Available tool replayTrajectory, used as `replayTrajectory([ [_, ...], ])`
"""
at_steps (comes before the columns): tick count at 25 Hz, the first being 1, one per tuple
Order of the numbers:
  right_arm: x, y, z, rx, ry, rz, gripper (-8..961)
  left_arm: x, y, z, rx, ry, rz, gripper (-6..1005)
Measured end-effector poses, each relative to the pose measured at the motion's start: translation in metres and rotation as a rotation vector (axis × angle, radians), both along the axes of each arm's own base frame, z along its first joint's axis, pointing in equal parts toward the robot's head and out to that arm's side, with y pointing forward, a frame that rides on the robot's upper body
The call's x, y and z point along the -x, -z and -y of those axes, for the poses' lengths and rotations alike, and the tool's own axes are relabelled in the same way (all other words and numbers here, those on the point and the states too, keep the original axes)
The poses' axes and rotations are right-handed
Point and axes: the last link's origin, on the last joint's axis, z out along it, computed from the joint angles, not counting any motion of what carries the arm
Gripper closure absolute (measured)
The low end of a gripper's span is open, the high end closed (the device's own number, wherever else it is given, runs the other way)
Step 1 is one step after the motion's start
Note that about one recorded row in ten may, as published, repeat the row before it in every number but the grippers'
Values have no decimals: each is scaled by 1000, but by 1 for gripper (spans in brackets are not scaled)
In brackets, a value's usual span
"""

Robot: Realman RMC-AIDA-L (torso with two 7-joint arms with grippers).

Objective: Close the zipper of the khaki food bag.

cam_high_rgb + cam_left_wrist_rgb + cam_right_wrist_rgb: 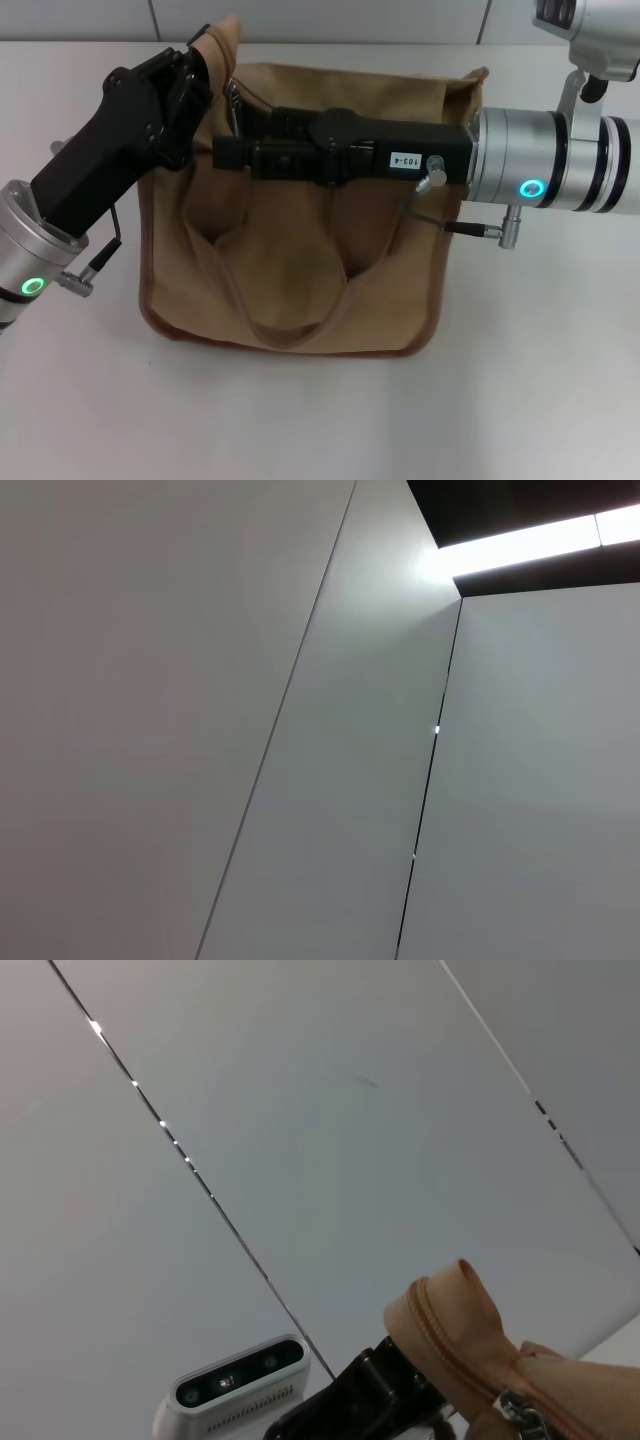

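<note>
The khaki food bag (pixel 300 260) lies on the white table (pixel 520 380), with its loop handles (pixel 290 335) spread toward me. My left gripper (pixel 195 75) is shut on the bag's far left top corner and holds that fabric end (pixel 225 35) lifted. My right gripper (pixel 228 152) reaches across the bag's top from the right, its fingers open at the left end of the zipper. The silver pull tab (pixel 232 100) sits there, close to the left gripper. In the right wrist view the raised zipper end (pixel 455 1345) and the pull tab (pixel 518 1410) show beside the left gripper (pixel 370 1395).
A wall of pale panels (pixel 300 730) stands behind the table. The right arm's silver wrist (pixel 540 160) hangs over the bag's right edge. Bare table lies in front of the bag and to its right.
</note>
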Motion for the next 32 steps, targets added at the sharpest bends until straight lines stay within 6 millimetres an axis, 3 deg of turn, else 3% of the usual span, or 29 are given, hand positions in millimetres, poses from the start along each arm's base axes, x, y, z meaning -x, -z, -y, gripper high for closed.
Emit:
replayTrajectory([
  [8,2,-6,9,18,-50,-54,127,1,0,1,0,-2,1,983],
  [28,4,-3,4,9,-39,-32,128,1,0,0,-5,-4,-1,983],
  [32,4,-3,3,8,-36,-32,184,1,1,1,-6,-5,0,983],
])
